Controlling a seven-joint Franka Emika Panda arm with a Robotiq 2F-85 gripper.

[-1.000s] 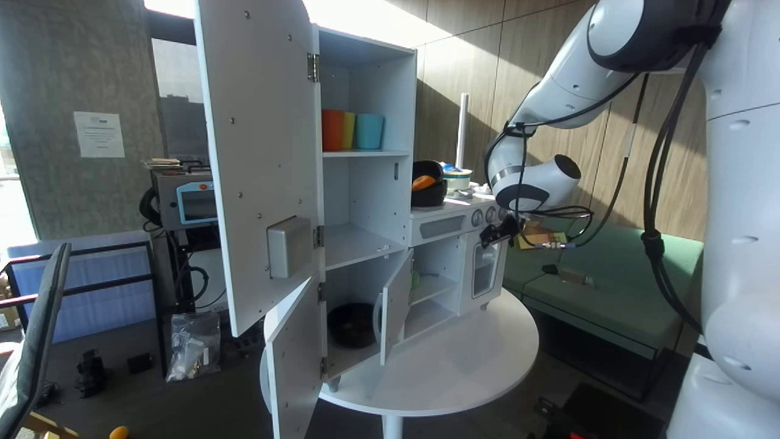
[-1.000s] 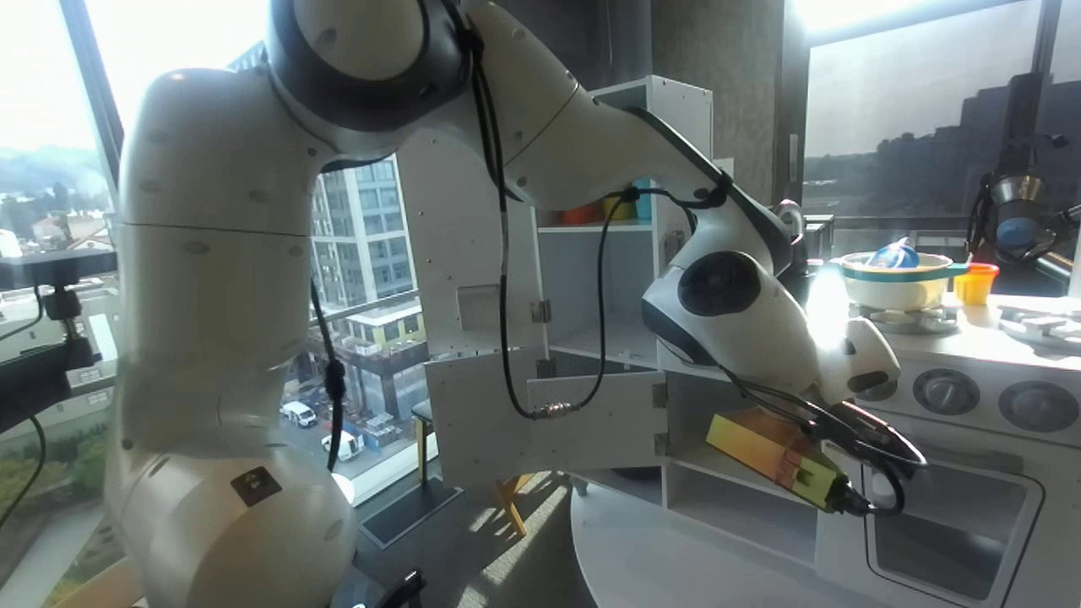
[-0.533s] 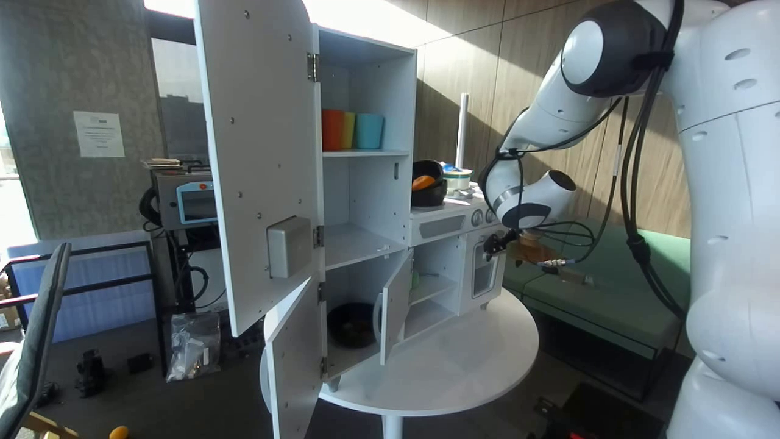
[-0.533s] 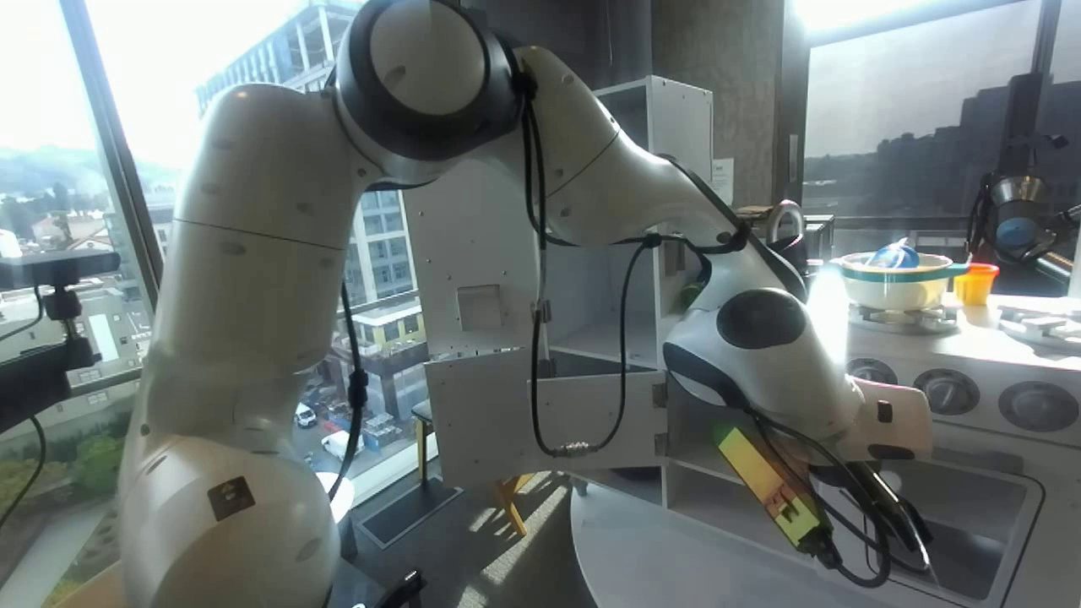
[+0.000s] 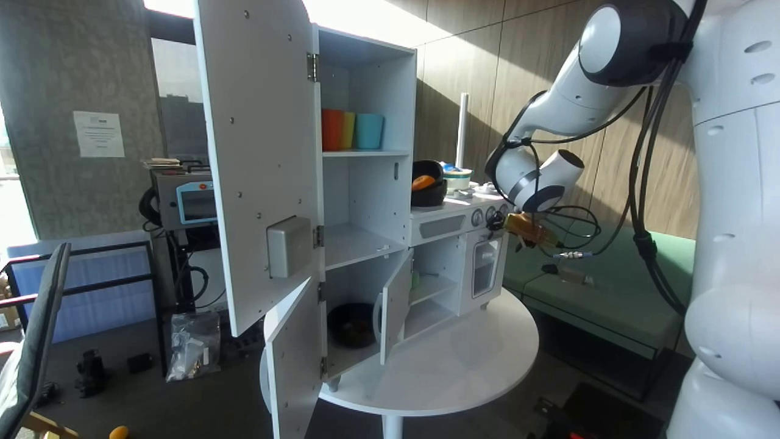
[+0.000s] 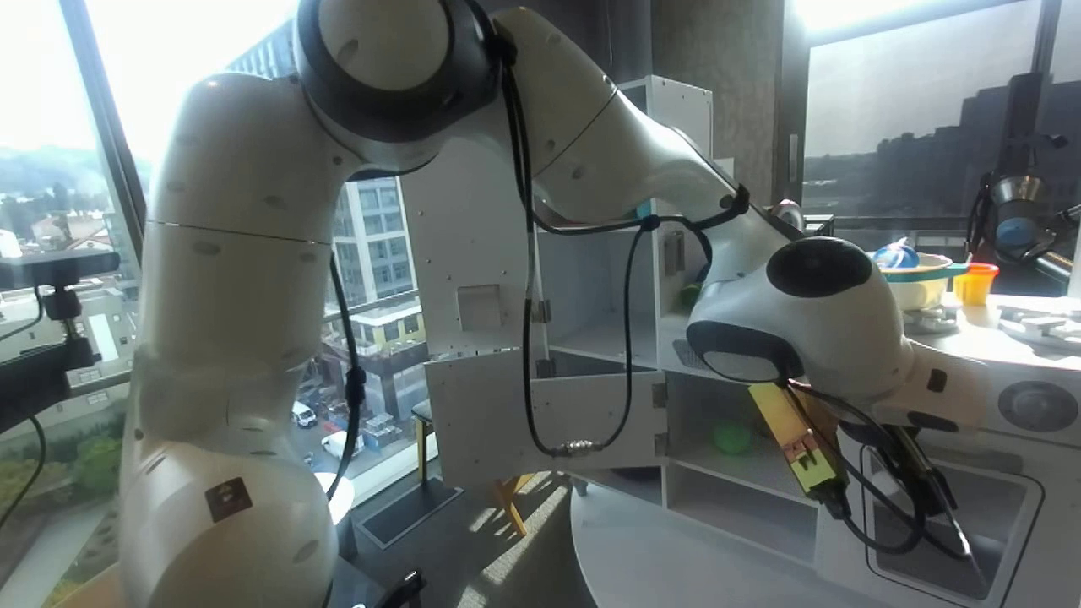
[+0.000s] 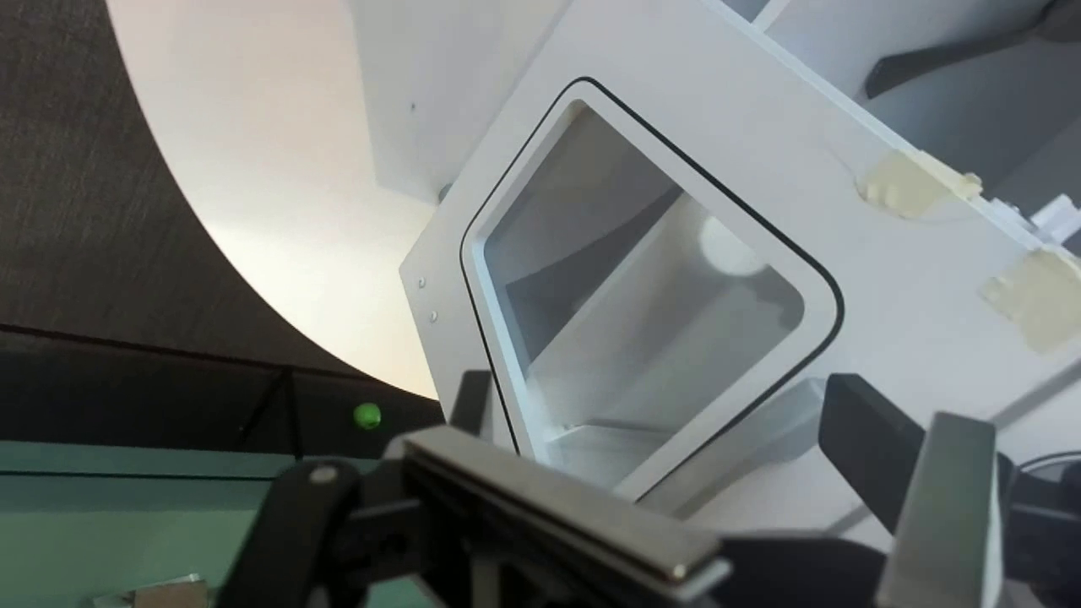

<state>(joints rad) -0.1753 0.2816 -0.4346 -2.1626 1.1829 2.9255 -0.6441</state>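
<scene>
My black two-fingered gripper (image 7: 659,405): spread wide | Nearest: white bar-shaped oven handle (image 7: 756,441), long axis slants up-right, wrist view

No text can be read, even on the paper notice (image 5: 99,135).

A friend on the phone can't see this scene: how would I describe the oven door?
Start with the tall white cabinet on the round table. Beside it, a lower stove unit carries knobs; the oven door sits just below them. Unlike the solid cabinet doors, this one has a window.
</scene>
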